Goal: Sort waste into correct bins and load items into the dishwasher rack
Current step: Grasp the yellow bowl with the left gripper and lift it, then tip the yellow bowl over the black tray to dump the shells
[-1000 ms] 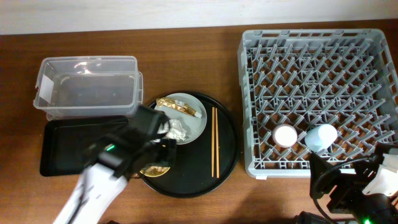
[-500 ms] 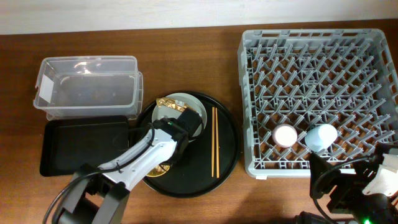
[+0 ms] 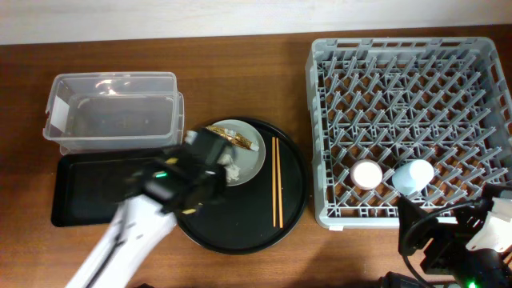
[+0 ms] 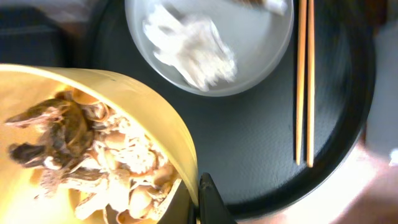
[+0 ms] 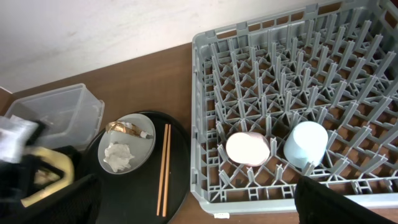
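Observation:
My left gripper [image 4: 198, 190] is shut on the rim of the small yellow bowl [image 4: 93, 143], which holds brownish food scraps [image 4: 68, 149]. Overhead, the blurred left arm [image 3: 180, 180] hides the bowl. The pale plate [image 3: 251, 158] on the round black tray carries the crumpled tissue [image 3: 232, 170] and the golden wrapper [image 3: 236, 138]. Wooden chopsticks [image 3: 277, 184] lie to its right. The pink cup [image 3: 367, 174] and the light blue cup [image 3: 414, 176] stand in the grey rack [image 3: 408, 72]. My right gripper [image 5: 199, 214] hangs open near the rack's front right corner.
The clear tub [image 3: 112, 112] sits at the back left, with the black rectangular tray [image 3: 80, 188] in front of it. The round black tray [image 3: 292, 208] lies between these bins and the rack. Bare wooden table runs along the front.
The left gripper has closed on the yellow bowl's rim and the arm has swung left with it, towards the black rectangular tray. The right arm has not moved.

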Controlling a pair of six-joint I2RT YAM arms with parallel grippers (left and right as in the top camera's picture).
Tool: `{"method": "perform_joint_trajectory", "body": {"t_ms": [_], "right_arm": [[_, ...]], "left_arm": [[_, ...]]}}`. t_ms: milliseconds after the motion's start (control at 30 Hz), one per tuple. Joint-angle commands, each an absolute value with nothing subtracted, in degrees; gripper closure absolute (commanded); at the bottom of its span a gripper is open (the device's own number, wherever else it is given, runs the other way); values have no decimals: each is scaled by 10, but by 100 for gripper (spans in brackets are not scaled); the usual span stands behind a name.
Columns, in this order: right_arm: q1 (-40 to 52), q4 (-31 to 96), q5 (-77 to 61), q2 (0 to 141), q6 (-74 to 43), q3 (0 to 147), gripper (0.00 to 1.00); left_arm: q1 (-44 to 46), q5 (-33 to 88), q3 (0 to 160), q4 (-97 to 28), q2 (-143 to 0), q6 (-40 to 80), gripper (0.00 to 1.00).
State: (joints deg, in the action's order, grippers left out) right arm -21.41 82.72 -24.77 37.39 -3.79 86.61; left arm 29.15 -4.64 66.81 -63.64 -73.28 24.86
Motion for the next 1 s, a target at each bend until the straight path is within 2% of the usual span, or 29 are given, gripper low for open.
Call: {"method": "perform_joint_trajectory", "body": {"t_ms": [0,100,233,467,633,900,967], "right_arm": [[-217,826,-251,374,-32,865,1],[-217,826,-251,374,-32,865,1],[-217,826,-251,374,-32,865,1],[-217,826,-251,374,-32,865,1],[-217,826,-251,374,-32,865,1],[-217,826,-251,374,-32,865,1],[-217,826,-251,374,-32,865,1]], "left_arm": [[145,64,674,-639,-704,130,100],[-16,231,671,-634,-726,13,100],[-183,453,665,-632,-815,-109,100],[-331,705,665,-657,-979,-258,100],[-416,760,664,-689,-988,-292,100],[-427,812,632,-688,-1021,-330,100],[-427,815,631,-726,-1021,-367,100]]}}
